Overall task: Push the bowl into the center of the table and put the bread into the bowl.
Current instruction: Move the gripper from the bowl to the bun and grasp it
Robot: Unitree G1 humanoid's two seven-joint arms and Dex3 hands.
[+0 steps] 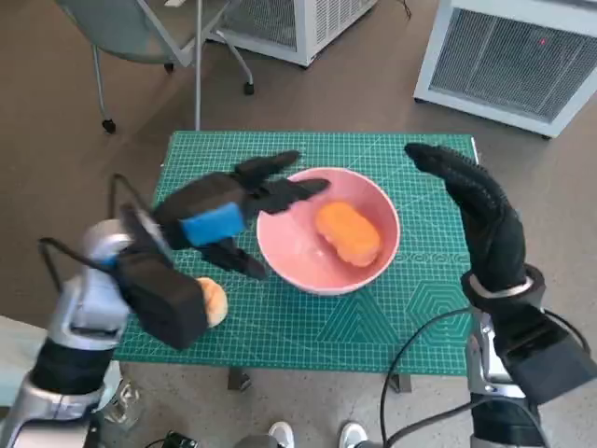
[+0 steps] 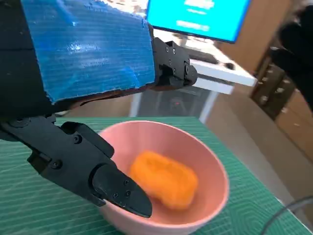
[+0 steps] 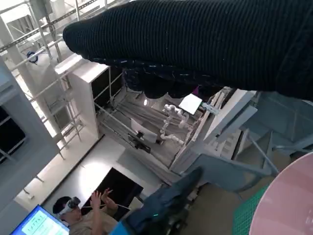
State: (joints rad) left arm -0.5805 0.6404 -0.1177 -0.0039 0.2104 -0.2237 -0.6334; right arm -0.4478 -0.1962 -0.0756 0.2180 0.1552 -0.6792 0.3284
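Head view showed the pink bowl [image 1: 328, 231] near the table's [image 1: 410, 327] middle with the orange, oblong bread [image 1: 348, 232] inside, lying slantwise, the empty, spread left hand [image 1: 233, 215] over its far-left rim, nearer than the open right hand [image 1: 476, 210] beyond the right rim.

My right-wrist cam: glove [image 3: 205, 44] across the top, pink bowl rim [image 3: 288, 205] in one corner, person [image 3: 83, 215] near a blue screen [image 3: 36, 225].
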